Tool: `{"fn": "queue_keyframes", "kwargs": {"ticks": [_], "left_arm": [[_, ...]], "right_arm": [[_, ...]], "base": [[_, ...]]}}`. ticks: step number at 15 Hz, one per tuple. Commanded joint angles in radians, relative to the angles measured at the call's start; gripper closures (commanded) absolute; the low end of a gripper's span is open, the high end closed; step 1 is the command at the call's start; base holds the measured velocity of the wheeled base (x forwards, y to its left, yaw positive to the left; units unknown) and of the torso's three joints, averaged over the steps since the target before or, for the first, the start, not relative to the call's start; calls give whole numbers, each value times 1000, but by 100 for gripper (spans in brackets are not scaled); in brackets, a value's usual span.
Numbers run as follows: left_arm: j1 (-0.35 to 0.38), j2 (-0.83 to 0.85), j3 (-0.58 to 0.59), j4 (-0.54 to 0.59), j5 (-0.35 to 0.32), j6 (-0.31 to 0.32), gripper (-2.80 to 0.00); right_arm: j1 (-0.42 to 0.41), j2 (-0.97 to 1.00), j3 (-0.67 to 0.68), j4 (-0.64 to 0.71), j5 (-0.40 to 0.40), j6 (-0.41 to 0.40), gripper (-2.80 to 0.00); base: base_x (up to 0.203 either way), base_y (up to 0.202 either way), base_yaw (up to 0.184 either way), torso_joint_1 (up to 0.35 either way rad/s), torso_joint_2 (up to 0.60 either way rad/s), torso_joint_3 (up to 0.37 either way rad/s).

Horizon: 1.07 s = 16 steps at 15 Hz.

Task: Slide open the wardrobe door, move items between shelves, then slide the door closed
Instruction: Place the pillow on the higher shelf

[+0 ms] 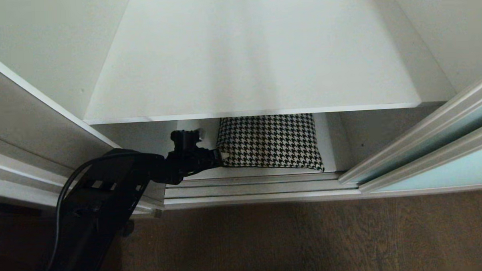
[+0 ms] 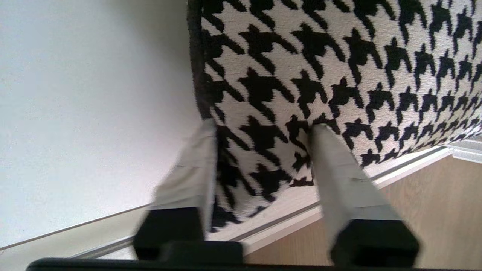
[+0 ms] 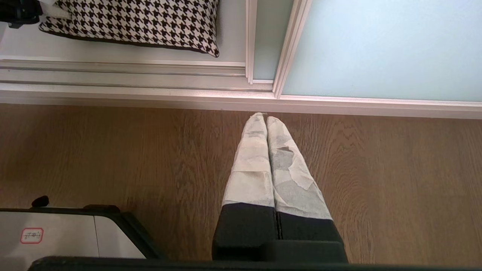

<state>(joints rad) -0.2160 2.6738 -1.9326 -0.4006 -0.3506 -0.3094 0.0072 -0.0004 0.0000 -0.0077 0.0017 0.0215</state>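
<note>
My left gripper (image 2: 260, 130) fingers (image 2: 339, 169) pinching near left corner of houndstooth bundle (image 1: 271, 140). Bundle flat on bottom shelf (image 1: 329, 140), long axis along shelf front; rear part hidden under upper shelf (image 1: 254, 71). My right gripper (image 3: 266, 118) fingers pressed together, above wood floor (image 3: 113, 150). Sliding wardrobe door (image 3: 376, 49) pushed right, cut off. Red-framed label (image 3: 32, 235) unreadable.

It looked like a home bedroom or dressing area — a white fitted wardrobe (image 1: 258, 50) stood on wood-grain flooring (image 1: 308, 237). Its frosted aqua sliding door (image 3: 384, 49) ran in floor rails, and a houndstooth fabric bundle (image 1: 271, 140) lay inside — below the wardrobe's shelf.
</note>
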Motion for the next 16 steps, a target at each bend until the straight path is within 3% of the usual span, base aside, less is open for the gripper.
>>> {"fn": "queue_keyframes", "kwargs": {"ticks": [1,5,9,16], "left_arm": [[0,-3,15,2,-4,-6,0],[0,-37,67,16,-6,-14,0],[3,-154,213,81,-87,-16,0],[0,-349,530,85,-129,-6,0]], "right_arm": [[0,-1,0,0,0,0,0],[0,-1,0,0,0,0,0],[0,-1,0,0,0,0,0],[0,-1,0,0,0,0,0]], "base": [[0,0,0,0,0,0],[0,0,0,0,0,0],[0,0,0,0,0,0],[0,0,0,0,0,0]]}}
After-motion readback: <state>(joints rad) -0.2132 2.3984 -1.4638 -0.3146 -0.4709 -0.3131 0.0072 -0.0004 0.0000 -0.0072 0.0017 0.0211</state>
